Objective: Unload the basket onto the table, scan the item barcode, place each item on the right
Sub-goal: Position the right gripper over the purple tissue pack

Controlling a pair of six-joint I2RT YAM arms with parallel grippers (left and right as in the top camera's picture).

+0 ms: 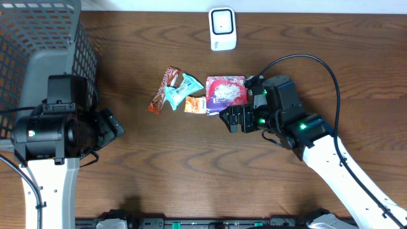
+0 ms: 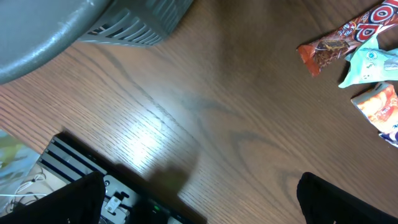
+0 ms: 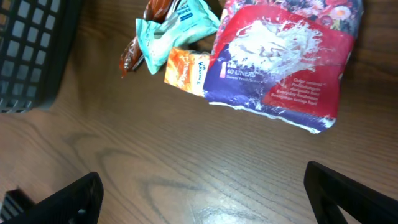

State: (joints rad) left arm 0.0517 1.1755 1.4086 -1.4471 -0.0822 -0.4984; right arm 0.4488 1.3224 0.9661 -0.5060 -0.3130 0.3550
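Four items lie in a cluster mid-table: a red and purple liner packet [image 1: 226,94] [image 3: 280,62], an orange sachet [image 1: 195,105] [image 3: 186,70], a teal packet [image 1: 181,89] [image 3: 177,31] and a brown-red candy bar [image 1: 164,89] [image 2: 342,40]. No barcode shows on any of them. A white scanner [image 1: 222,28] stands at the far edge. My right gripper [image 1: 236,119] [image 3: 205,199] is open just in front of the liner packet, with bare wood between its fingers. The left gripper [image 1: 111,124] [image 2: 202,205] hangs open over bare table, well left of the items.
A grey mesh basket [image 1: 38,51] [image 2: 62,25] fills the far left corner, close behind the left arm. A black rail [image 1: 191,224] runs along the table's near edge. The right arm's cable [image 1: 318,63] loops above the table behind it.
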